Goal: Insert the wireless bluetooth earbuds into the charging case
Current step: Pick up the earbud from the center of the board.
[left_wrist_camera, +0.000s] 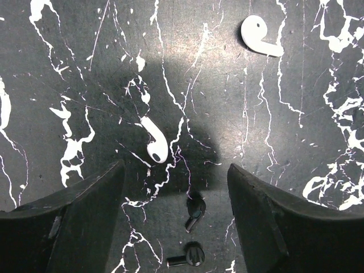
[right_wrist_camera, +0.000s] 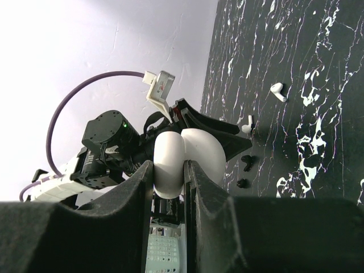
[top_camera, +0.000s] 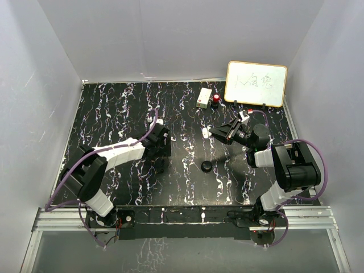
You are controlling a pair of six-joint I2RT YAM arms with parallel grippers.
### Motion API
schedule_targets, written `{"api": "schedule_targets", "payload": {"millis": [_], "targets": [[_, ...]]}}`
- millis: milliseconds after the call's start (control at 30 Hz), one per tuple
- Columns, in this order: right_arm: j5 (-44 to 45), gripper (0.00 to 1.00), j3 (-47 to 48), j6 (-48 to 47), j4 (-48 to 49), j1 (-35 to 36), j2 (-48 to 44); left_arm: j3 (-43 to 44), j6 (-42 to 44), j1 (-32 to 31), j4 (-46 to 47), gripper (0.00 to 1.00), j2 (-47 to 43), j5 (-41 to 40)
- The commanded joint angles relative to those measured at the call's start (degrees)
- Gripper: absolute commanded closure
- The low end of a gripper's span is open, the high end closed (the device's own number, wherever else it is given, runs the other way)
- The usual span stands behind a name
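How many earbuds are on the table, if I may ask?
4: two black earbuds between the left fingers, one white earbud just beyond them, another white earbud farther off. Others may be hidden.
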Motion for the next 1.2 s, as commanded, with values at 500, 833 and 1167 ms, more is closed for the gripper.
{"api": "schedule_targets", "payload": {"millis": [500, 833, 1167], "targets": [[0.1, 1.0, 0.0, -0.82, 2.91, -0.5, -1.63, 0.75, 4.68, 0.55, -0.86, 0.46, 2.97, -3.38], [0.13, 1.0, -0.14, -0.74, 3.09, -0.7, -1.56, 0.78, 5.48, 0.9, -0.66, 0.54, 3.59, -3.38], [0.08, 1.0, -0.54, -0.65, 3.43, -0.73, -1.75, 0.02, 5.71, 1.26, -0.33, 0.63, 2.96, -3.05]]}}
